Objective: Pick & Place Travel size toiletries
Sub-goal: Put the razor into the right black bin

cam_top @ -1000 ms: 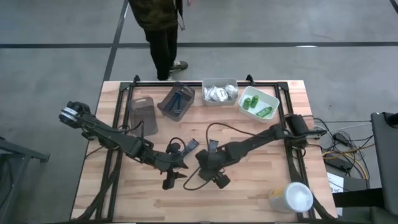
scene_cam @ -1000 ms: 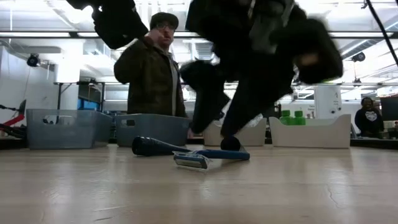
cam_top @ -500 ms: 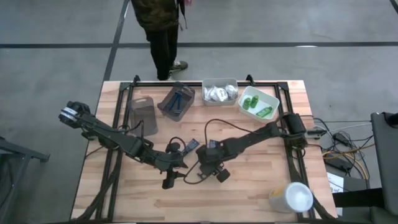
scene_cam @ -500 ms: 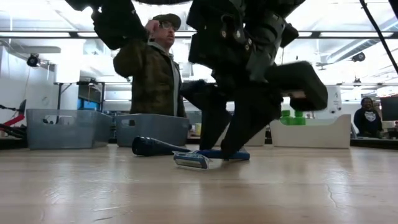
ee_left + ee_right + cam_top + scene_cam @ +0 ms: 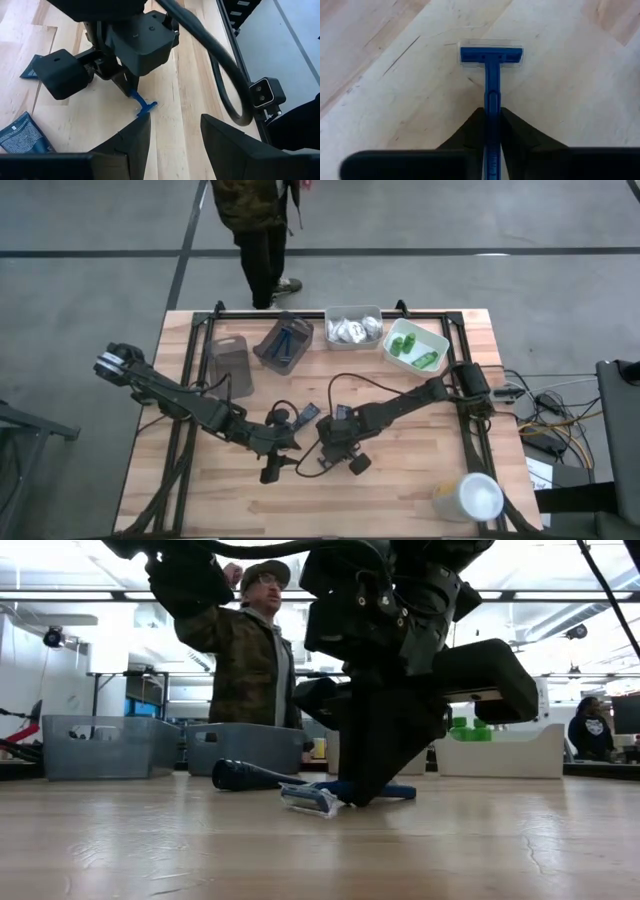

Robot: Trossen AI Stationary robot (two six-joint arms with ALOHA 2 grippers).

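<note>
While the left pincer [image 5: 272,470] hangs spread, the right pincer [image 5: 491,131] pinches a slim blue plastic razor's [image 5: 491,75] handle on the pale wooden surface [image 5: 395,75].

Wooden table [image 5: 400,480]: trays [image 5: 228,362], razor [image 5: 491,57], cup [image 5: 468,498]

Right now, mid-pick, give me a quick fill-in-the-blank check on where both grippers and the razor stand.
1. The right gripper is shut on the handle of the blue ____.
2. The razor's head rests on the wooden ____.
3. The left gripper's fingers are ____, holding nothing.
4. In the high view, the green bottles lie in the ____ tray.

Missing words: razor; table; open; white
</note>
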